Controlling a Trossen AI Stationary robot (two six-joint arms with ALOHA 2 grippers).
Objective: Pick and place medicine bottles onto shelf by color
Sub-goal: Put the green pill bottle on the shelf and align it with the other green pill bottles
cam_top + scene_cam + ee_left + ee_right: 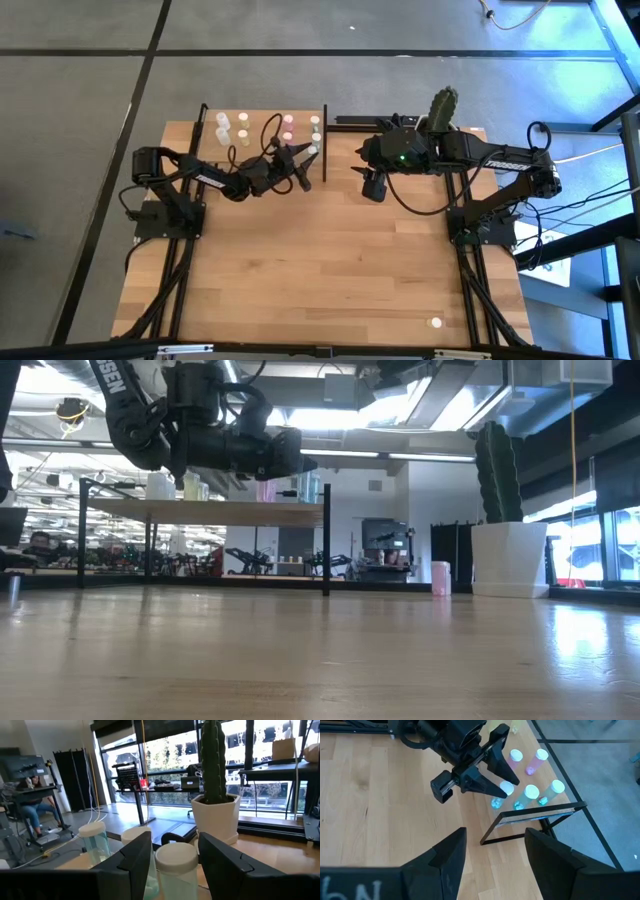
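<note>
High view first: we see the left gripper [307, 163] reaching over the shelf [262, 133] at the table's [320, 280] far edge, near the shelf's right end, where the medicine bottles [243, 128] stand in small groups, white and yellowish toward the left end, pink [288, 122] and pale green [315, 122] toward the right. The right gripper [374, 186] hovers over bare table just beside the shelf's right end, and a cactus pot [444, 108] stands at the far edge behind that arm. One small white disc [436, 322] lies near the table's front right corner.

Low view: we see the left gripper [285, 455] level with the bottles on the raised shelf [205, 511], and a pink bottle [440, 577] on the tabletop beside the white cactus pot [509, 558].

Left wrist view: a pale green bottle with a white cap [176, 870] stands between our left fingers [136, 862], which sit partly apart around it; we cannot tell whether they touch it. Two more bottles [94, 841] stand just beside it.

Right wrist view: our right fingers [449, 857] stand wide with nothing between them, facing the left gripper [501, 787] over the green bottles [531, 793].
</note>
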